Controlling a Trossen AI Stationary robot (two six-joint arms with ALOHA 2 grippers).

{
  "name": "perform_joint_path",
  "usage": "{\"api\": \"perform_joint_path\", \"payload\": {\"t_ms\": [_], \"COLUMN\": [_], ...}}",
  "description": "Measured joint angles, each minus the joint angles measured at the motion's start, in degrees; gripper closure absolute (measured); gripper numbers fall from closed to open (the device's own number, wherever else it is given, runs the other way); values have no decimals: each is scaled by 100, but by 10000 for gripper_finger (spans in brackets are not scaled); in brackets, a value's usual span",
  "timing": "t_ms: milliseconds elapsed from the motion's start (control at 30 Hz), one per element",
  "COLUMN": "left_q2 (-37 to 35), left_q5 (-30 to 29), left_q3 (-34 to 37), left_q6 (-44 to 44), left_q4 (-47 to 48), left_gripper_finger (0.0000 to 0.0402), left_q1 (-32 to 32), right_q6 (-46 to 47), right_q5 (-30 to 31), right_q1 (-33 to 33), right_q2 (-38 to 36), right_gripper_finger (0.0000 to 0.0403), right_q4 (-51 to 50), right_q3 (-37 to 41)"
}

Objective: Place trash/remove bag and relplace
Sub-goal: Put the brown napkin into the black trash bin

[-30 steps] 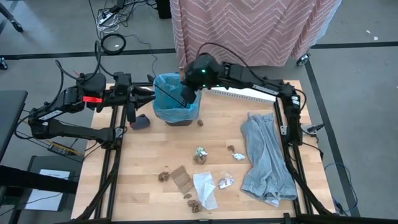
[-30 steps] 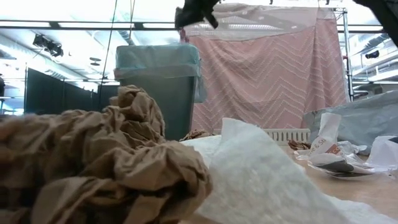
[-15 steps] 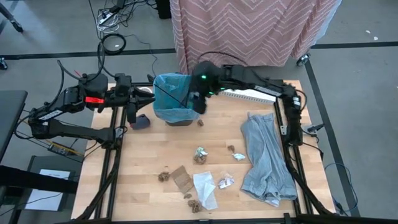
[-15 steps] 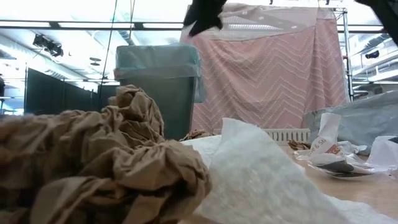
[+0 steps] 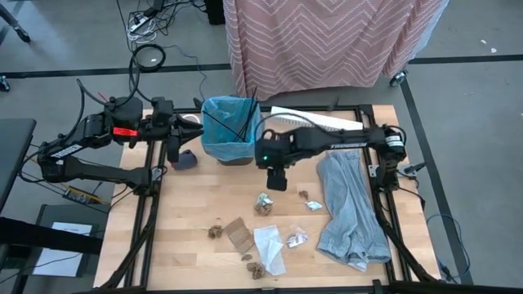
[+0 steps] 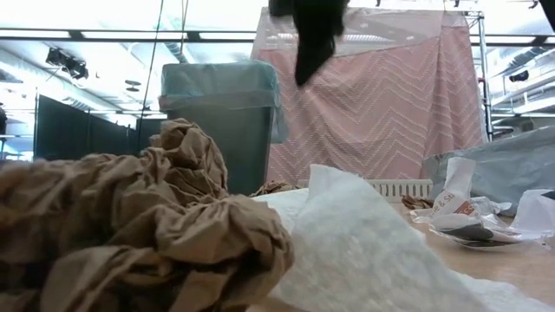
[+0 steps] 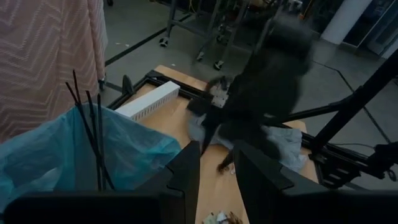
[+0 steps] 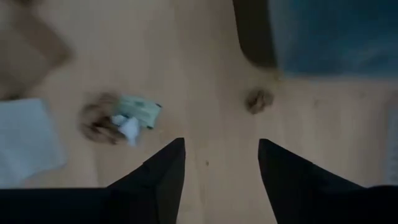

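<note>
The bin (image 5: 230, 132), lined with a blue bag (image 7: 74, 149), stands at the table's far left, and thin dark sticks (image 7: 93, 134) poke out of it. Trash lies scattered on the near half: a crumpled green-white scrap (image 8: 121, 118), a small brown lump (image 8: 258, 99), a flat cardboard piece (image 5: 239, 234), white tissue (image 5: 270, 247) and brown lumps (image 5: 216, 231). My right gripper (image 8: 221, 168) hovers open above the table between the bin and the scrap, with nothing between its fingers. My left gripper (image 7: 214, 180) stands open at the bin's left rim. My left gripper stands right beside the bag's rim (image 7: 155, 158), level, coming from the table's left. Whether a finger touches the rim cannot be told. Nothing shows between its fingers.
A grey cloth (image 5: 350, 208) lies along the right side. A dark grey-blue lump (image 5: 187, 161) sits left of the bin. A white strip (image 5: 315, 120) lies at the far edge. In the low view a big brown crumpled lump (image 6: 130, 234) and tissue (image 6: 364, 251) fill the foreground.
My right gripper has left its place over the bin's right rim, gone toward the table's near edge and come down. It now hangs over bare wood just far of the green-white scrap. The left arm has kept still.
</note>
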State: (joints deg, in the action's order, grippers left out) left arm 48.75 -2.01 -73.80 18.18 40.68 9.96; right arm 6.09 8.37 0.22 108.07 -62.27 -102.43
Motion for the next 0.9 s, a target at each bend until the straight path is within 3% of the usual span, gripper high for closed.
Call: {"api": "perform_joint_path", "payload": {"t_ms": [167,400,900], "left_q2": [0,0,0], "left_q5": [10,10,-107], "left_q3": [0,0,0], "left_q6": [12,12,-6], "left_q4": [0,3,-3], "left_gripper_finger": [296,296,296], "left_q1": [0,0,0], "right_q6": [430,1016,1186], "right_q5": [-107,-152,19], "right_q1": [-189,-623,-1041], "right_q2": [-107,-114,-114], "right_gripper_finger": [215,214,214], "right_q4": [1492,3559,5410], "right_q3": [1405,2677,3543]}}
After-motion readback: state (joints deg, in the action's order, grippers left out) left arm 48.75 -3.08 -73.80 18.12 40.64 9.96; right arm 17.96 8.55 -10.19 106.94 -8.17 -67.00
